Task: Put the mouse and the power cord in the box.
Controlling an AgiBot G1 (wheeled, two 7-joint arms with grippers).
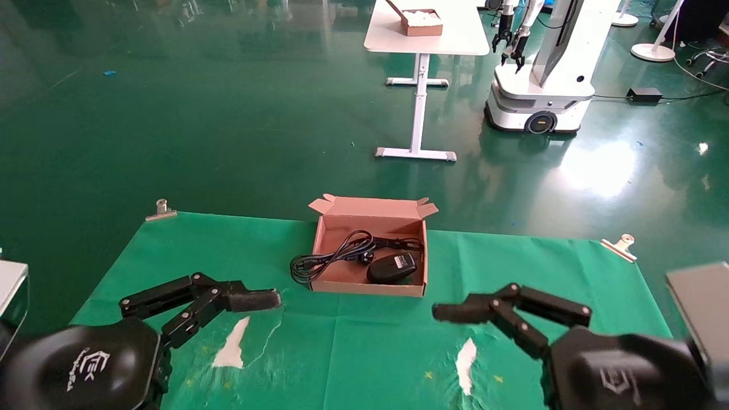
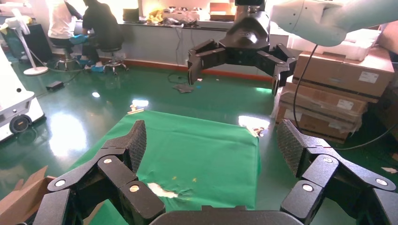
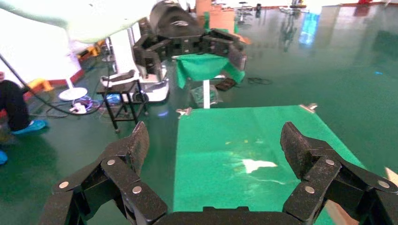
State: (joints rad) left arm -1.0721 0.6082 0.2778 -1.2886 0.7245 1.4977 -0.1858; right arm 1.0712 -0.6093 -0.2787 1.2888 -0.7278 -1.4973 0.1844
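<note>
The brown cardboard box (image 1: pixel 364 287) stands open at the middle of the green cloth, its lid flap raised at the back. The black mouse (image 1: pixel 392 267) lies inside near the front wall. The power cord (image 1: pixel 333 255) lies inside too, with its loops hanging over the box's left wall onto the cloth. My left gripper (image 1: pixel 254 300) hovers open in front of the box to its left, with nothing between its fingers (image 2: pixel 137 143). My right gripper (image 1: pixel 453 312) hovers open in front to the right, also empty, fingers (image 3: pixel 295 144) wide apart. A corner of the box (image 2: pixel 21 196) shows in the left wrist view.
The green cloth (image 1: pixel 370 353) is held by metal clips (image 1: pixel 161 209) (image 1: pixel 621 246) at the back corners and has white worn patches (image 1: pixel 232 344) (image 1: pixel 466 357). Grey objects sit at the left edge (image 1: pixel 11 290) and right edge (image 1: pixel 697 302). Beyond stand a white table (image 1: pixel 424 40) and another robot (image 1: pixel 541 74).
</note>
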